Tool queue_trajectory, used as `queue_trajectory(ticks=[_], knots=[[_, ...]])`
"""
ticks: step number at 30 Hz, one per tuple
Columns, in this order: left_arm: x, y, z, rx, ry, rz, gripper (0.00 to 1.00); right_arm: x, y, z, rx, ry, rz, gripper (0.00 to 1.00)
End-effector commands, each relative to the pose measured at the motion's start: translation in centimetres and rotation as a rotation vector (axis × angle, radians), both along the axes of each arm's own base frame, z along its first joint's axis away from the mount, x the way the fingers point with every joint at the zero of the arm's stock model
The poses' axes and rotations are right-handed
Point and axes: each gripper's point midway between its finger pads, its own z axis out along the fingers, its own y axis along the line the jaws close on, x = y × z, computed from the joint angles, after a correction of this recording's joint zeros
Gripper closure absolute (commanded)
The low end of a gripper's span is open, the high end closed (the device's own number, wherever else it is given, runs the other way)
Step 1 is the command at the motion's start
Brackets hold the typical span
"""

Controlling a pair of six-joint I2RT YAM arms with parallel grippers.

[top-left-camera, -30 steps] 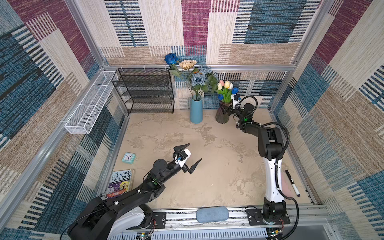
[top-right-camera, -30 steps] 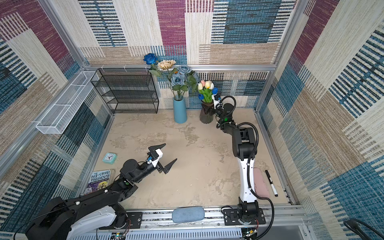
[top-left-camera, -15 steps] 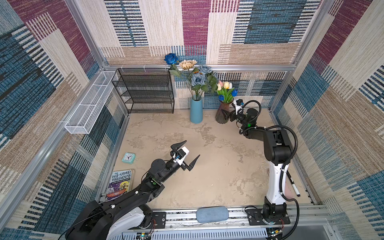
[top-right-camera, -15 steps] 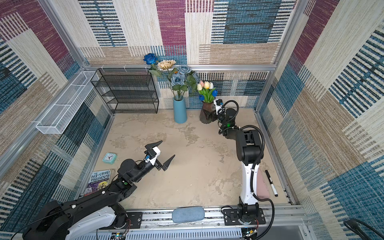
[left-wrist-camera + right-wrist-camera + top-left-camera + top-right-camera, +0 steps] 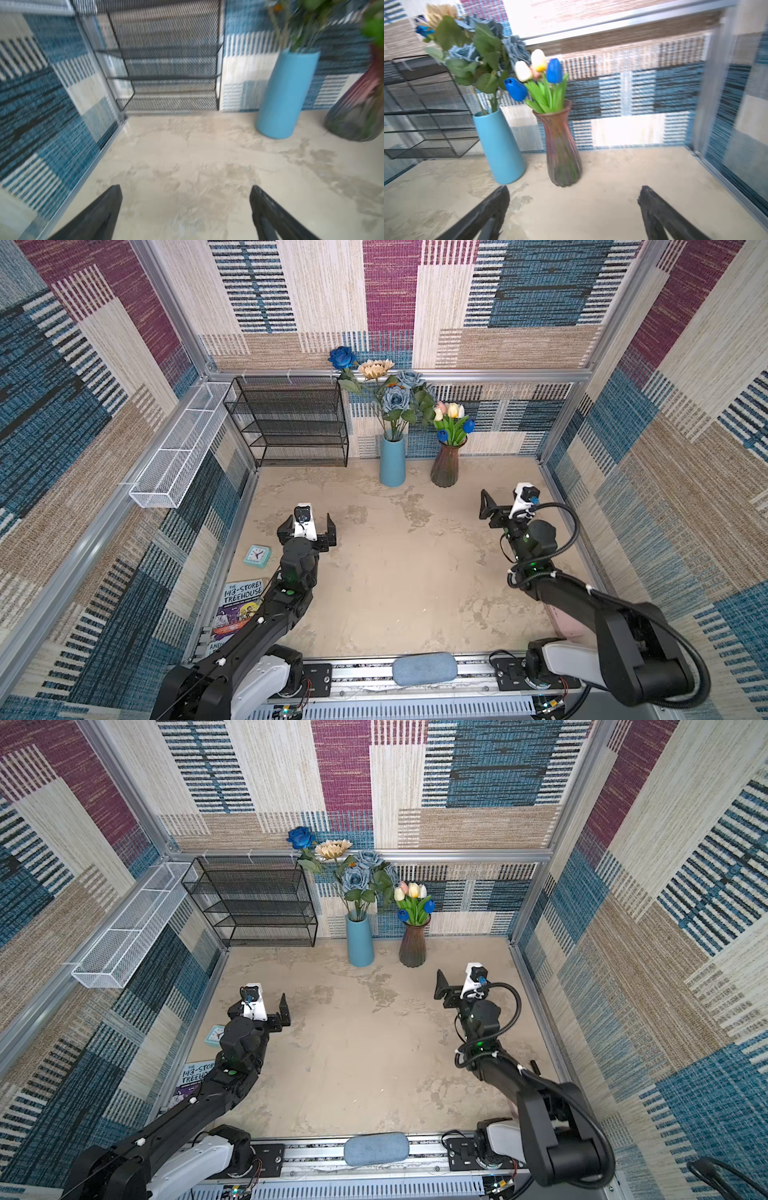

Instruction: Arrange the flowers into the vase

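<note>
Left gripper (image 5: 185, 187) & right gripper (image 5: 574, 188) hover over the table (image 5: 395, 593), jaws wide apart, empty. Beyond, by the back wall (image 5: 507, 418), 2 vases stand side by side: blue vase (image 5: 392, 464) w/ tall roses (image 5: 395, 398) & 1 sunflower (image 5: 376, 369); glass vase (image 5: 446, 466) w/ 6 tulips (image 5: 453, 409), 2 blue.

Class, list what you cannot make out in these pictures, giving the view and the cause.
- Book: lower cover hidden by the left arm, both top views.
- Pink object: mostly under the right arm, a top view; unidentifiable.
- Clock: hands too small to read, a top view.
- Tulips: blooms cut off by the frame edge, left wrist view; leaves blurred.
- Stems: lower parts hidden inside the opaque blue vase.
</note>
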Motion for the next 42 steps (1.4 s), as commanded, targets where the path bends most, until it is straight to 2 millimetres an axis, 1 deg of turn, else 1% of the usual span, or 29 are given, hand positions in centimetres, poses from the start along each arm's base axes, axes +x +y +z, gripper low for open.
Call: queue_trajectory(ticks=[1,3,5,6,8,10,12,16,18,20,22,23,25,27,29,31,32,33,34,35,36,42], knots=[[-0.5,3.1,-3.8,-0.013,0.126,0.134,0.01,-2.5,-5.1,-1.2,0.025,0.040,-0.283,0.00],[-0.1,4.0,-5.5,-0.021,0.174,0.149,0.01,-4.1,-6.0,-2.2,-0.007,0.039,-0.327,0.00],[0.5,4.4,-6.8,-0.022,0.176,0.144,0.01,-5.5,-6.3,-3.5,-0.067,0.017,-0.338,0.00],[0.8,4.4,-7.1,-0.027,0.166,0.136,0.01,-5.6,-6.2,-4.0,-0.092,0.023,-0.333,0.00],[1.6,4.3,-7.0,-0.030,0.106,0.109,0.01,-4.9,-5.7,-5.2,-0.152,0.063,-0.309,0.00],[2.0,3.6,-6.8,-0.005,0.096,0.051,0.01,-4.3,-5.2,-6.3,-0.199,0.073,-0.282,0.00],[1.9,3.0,-6.7,0.031,0.060,0.000,0.01,-3.9,-4.4,-6.7,-0.235,0.060,-0.238,0.00],[0.8,2.9,-7.3,0.033,-0.043,-0.022,0.01,-2.7,-3.9,-7.5,-0.258,0.087,-0.195,0.00],[0.5,2.5,-7.5,0.043,-0.080,-0.050,0.01,-2.5,-3.6,-7.7,-0.263,0.093,-0.180,0.00],[0.6,1.8,-8.7,0.048,-0.046,-0.094,0.01,-3.2,-2.8,-7.3,-0.267,0.055,-0.128,0.00],[1.1,0.6,-8.9,0.070,-0.042,-0.165,0.01,-5.3,-1.4,-6.1,-0.252,-0.048,-0.039,0.00],[1.1,0.4,-8.9,0.076,-0.040,-0.177,0.01,-5.6,-1.2,-6.1,-0.249,-0.063,-0.029,0.00],[1.2,0.5,-8.8,0.075,-0.043,-0.172,0.01,-4.8,-1.1,-6.7,-0.246,-0.049,-0.008,0.00],[1.7,0.8,-8.9,0.074,-0.032,-0.153,0.01,-3.1,-0.5,-7.6,-0.260,-0.007,0.029,0.00],[2.6,1.8,-9.1,0.063,0.012,-0.090,0.01,-2.3,-1.6,-8.4,-0.217,0.041,0.002,0.00],[4.5,2.4,-9.9,0.043,0.125,-0.063,0.01,-1.6,-2.8,-9.2,-0.184,0.053,-0.046,0.00],[5.3,2.8,-10.2,0.002,0.168,-0.085,0.01,-0.9,-3.5,-9.2,-0.167,0.063,-0.086,0.00],[6.0,3.2,-10.8,-0.066,0.219,-0.123,0.01,-0.1,-4.3,-10.2,-0.137,0.135,-0.099,0.00],[6.0,3.6,-10.9,-0.115,0.234,-0.139,0.00,-0.1,-4.5,-10.1,-0.116,0.129,-0.077,0.00],[5.8,3.6,-10.8,-0.118,0.222,-0.140,0.00,-0.1,-4.6,-10.1,-0.118,0.124,-0.080,0.00],[6.0,3.7,-10.7,-0.112,0.203,-0.135,0.00,-0.1,-4.6,-10.2,-0.115,0.135,-0.078,0.00],[5.9,3.7,-10.6,-0.112,0.204,-0.135,0.00,-0.2,-4.5,-10.0,-0.119,0.123,-0.077,0.00]])
